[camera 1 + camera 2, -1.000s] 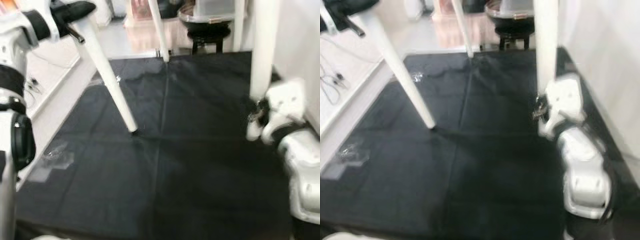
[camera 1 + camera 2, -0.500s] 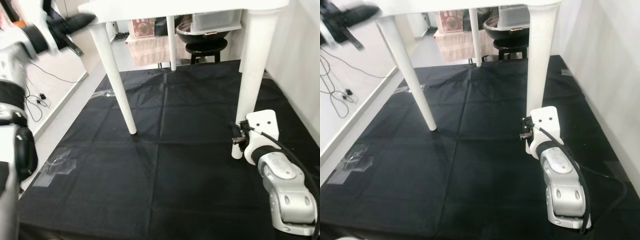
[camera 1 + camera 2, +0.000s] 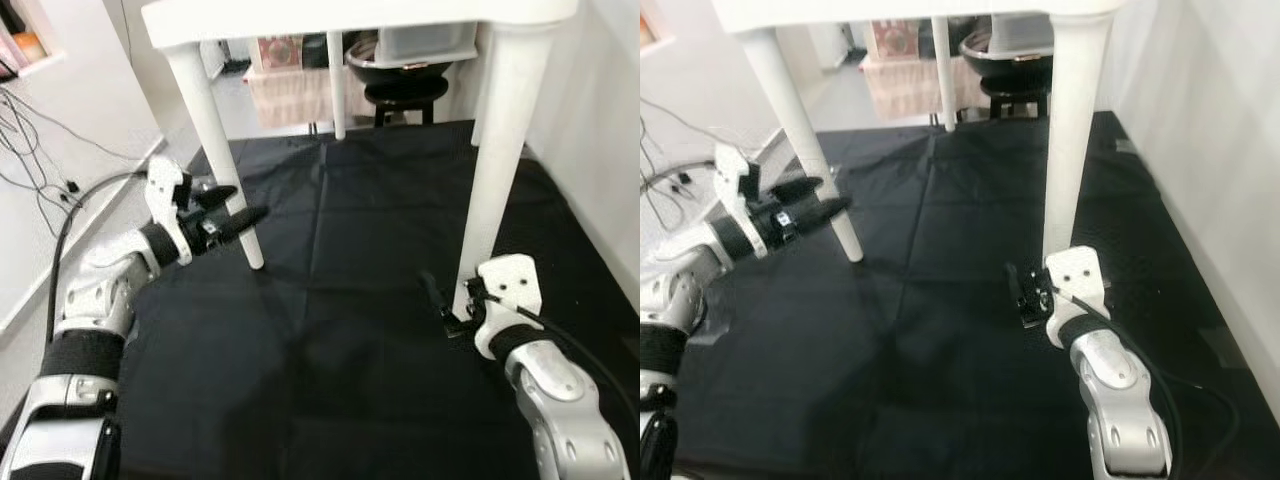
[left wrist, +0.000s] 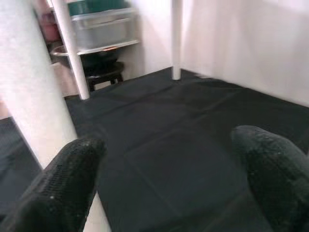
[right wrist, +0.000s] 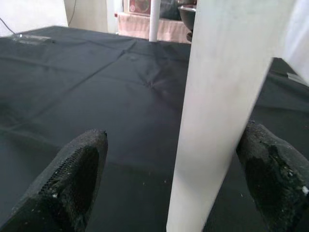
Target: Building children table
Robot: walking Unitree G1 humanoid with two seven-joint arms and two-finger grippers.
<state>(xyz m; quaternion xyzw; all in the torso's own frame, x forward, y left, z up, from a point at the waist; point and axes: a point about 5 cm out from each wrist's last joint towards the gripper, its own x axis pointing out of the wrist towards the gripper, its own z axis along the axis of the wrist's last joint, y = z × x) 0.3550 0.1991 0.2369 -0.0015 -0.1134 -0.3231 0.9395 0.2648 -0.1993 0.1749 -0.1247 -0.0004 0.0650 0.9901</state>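
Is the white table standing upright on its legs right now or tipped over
Upright. The white table has its top above and its legs reaching down to the black mat. The open right gripper straddles the near leg's base.

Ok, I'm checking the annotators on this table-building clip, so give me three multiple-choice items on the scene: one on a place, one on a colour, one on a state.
1. Where is the right hand?
A. At the foot of a white table leg
B. On the tabletop
C. By the cables

2. What colour is the floor mat?
A. Red
B. Black
C. Green

3. How do the left hand's fingers stand?
A. Shut on a screw
B. Folded flat
C. Open

Answers: 1 A, the right wrist view shows the leg between its fingers. 2 B, the mat is black under the white table. 3 C, the left wrist view shows a wide gap between them, beside another leg.
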